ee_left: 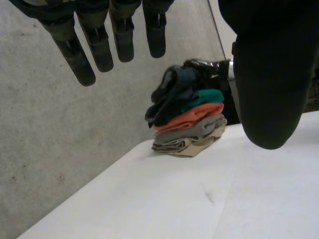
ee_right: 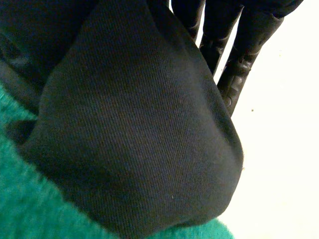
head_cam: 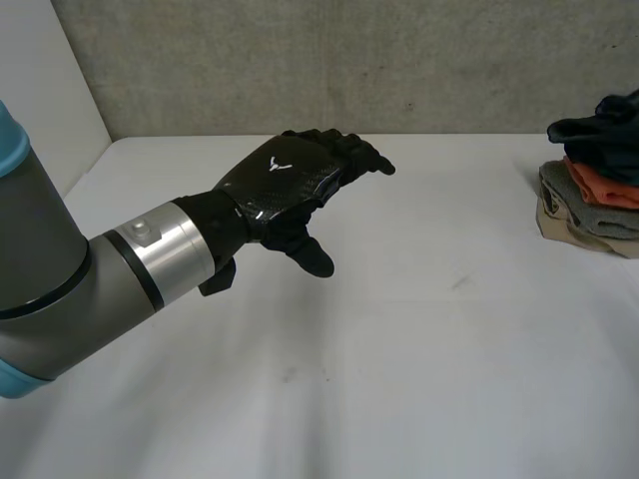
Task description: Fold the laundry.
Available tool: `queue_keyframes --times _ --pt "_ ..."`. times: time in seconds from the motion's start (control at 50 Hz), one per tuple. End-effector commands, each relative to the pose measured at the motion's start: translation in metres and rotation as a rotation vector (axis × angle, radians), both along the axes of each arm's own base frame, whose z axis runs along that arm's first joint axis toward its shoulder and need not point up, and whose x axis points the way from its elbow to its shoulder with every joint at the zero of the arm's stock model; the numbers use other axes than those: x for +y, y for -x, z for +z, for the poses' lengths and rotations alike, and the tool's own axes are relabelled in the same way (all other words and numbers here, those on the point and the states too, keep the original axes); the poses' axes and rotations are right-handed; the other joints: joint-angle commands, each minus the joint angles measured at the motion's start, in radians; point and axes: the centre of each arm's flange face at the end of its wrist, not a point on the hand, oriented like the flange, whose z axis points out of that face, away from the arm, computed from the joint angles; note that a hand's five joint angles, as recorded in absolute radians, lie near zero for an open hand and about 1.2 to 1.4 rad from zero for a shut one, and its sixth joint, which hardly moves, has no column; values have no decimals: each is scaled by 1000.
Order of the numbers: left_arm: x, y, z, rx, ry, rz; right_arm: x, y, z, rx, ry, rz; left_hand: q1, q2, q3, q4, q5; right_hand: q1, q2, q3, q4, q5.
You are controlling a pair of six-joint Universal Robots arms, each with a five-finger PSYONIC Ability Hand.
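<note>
A stack of folded laundry (head_cam: pixel 589 205) (ee_left: pixel 187 129) sits at the table's right edge, with beige, grey, orange and green layers. On top lies a bunched dark navy cloth (head_cam: pixel 599 135) (ee_left: pixel 172 97) (ee_right: pixel 124 124). My right hand (ee_right: pixel 239 55) (ee_left: pixel 212 64) is at the top of that stack. The navy cloth is bunched against its palm, over the green garment (ee_right: pixel 30 209), and its fingers close on it. My left hand (head_cam: pixel 285 185) (ee_left: pixel 99 45) hovers over the table's middle left. Its fingers are straight and spread, and it holds nothing.
The white table (head_cam: pixel 419 339) stretches bare between my left hand and the stack. A grey wall (head_cam: pixel 349 60) runs along the table's far edge, and a white panel (head_cam: pixel 45 90) stands at the left.
</note>
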Motion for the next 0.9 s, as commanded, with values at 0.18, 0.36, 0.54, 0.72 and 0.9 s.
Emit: queue_keyframes --times 0.18,0.36,0.54,0.72,0.9 --pt "0 0 0 26 -12 -1 19 3 -33 77 -37 -57 39 44 50 47 43 200 -5 13 -18 70" --pt "0 0 0 29 -9 0 43 -3 22 59 -79 -77 39 44 50 47 43 -799 -1004 -986 -1016 -929" --pt "9 4 5 41 -7 -25 87 26 33 119 -229 -244 39 44 50 47 43 -799 -1004 -986 -1016 -929" --pt "18 1 18 64 21 -33 147 127 22 333 -462 -831 33 39 44 41 37 -799 -1004 -986 -1016 -929" --pt "21 1 27 95 21 -27 159 150 100 395 -263 -1157 33 39 44 41 37 -799 -1004 -986 -1016 -929"
